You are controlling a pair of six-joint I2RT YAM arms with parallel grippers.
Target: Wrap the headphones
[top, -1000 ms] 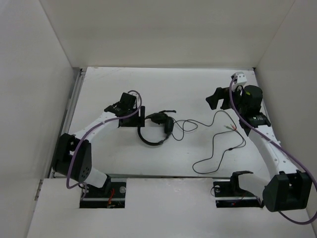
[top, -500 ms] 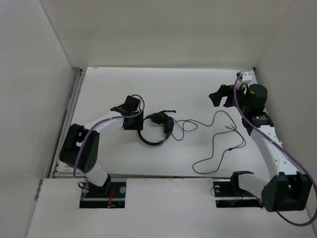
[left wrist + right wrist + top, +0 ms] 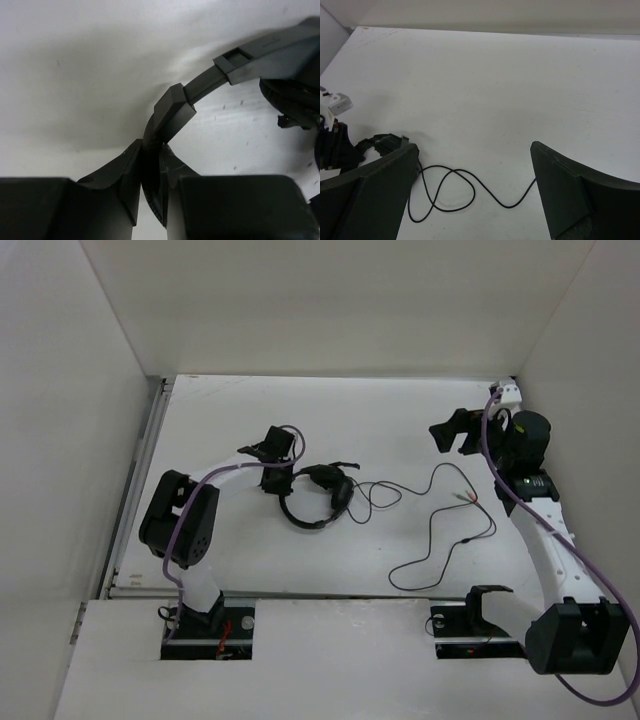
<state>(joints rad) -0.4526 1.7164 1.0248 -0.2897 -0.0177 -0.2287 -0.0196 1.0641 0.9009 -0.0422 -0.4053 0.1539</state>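
– White walls point(image 3: 330, 300) box in a white table point(image 3: 400, 420), and I have the headphones point(image 3: 318, 502) left of its middle, lying flat.

– Which way do they point?

– From the top camera the headband point(image 3: 296, 520) curves round toward the near side, and its open end faces far and right, where the earcups point(image 3: 330, 483) sit close together. The cable point(image 3: 440, 530) runs away from them to the right in loose loops, then bends back toward the near edge. Two plug tips point(image 3: 462, 498), one reddish, show along it.

– Any lettering?

– None I can read at this size.

– And the left gripper point(image 3: 272, 478)?

– It sits low at the left end of the headset. On the left wrist camera the left gripper point(image 3: 150, 167) is closed down to a sliver, with its fingers point(image 3: 127, 175) pinching the thin headband point(image 3: 200, 87) just below a squared slider block.

– The right side?

– I see the right gripper point(image 3: 452, 432) well apart, over the far right of the table. Its own camera shows the right gripper point(image 3: 475, 187) spread wide, holding nothing, with a loop of cable point(image 3: 445, 190) on the table below.
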